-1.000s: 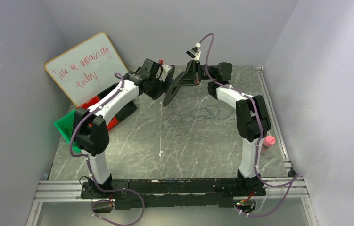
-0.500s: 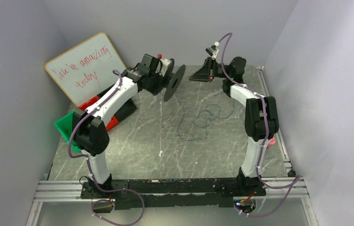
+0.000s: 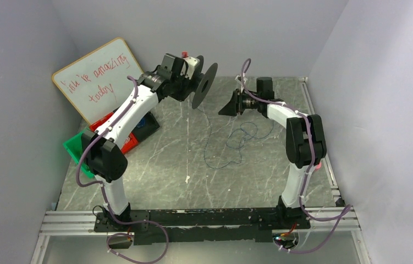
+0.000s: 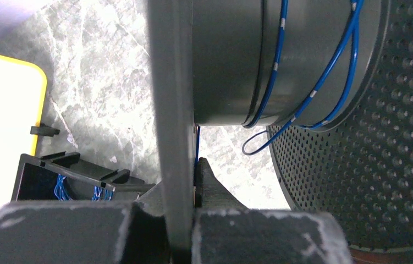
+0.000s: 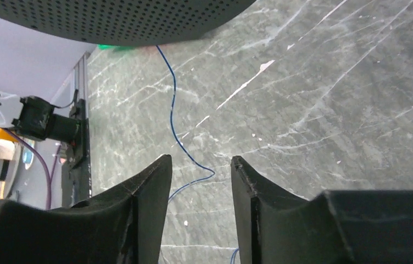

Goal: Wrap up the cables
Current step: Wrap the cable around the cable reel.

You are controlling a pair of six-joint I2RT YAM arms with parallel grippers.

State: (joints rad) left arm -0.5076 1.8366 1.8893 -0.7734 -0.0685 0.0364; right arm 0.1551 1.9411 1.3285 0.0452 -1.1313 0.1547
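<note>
Left gripper [image 4: 175, 203] is clamped on one flange of the spool [image 3: 204, 86] and holds it in the air over the far side of the table [image 3: 154, 165]. A few turns of blue wire sit on the drum. The cables [image 3: 238, 138] mostly lie in a loose coil on the table, one strand running up toward the spool. Right gripper [image 3: 227, 108] hangs near the spool, apart from it, fingers spread and gripping nothing.

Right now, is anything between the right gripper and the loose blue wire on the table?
Nothing visible. The right gripper hangs open over bare table. The blue wire runs from under the spool across the table beneath its fingertips, with no object between them.
</note>
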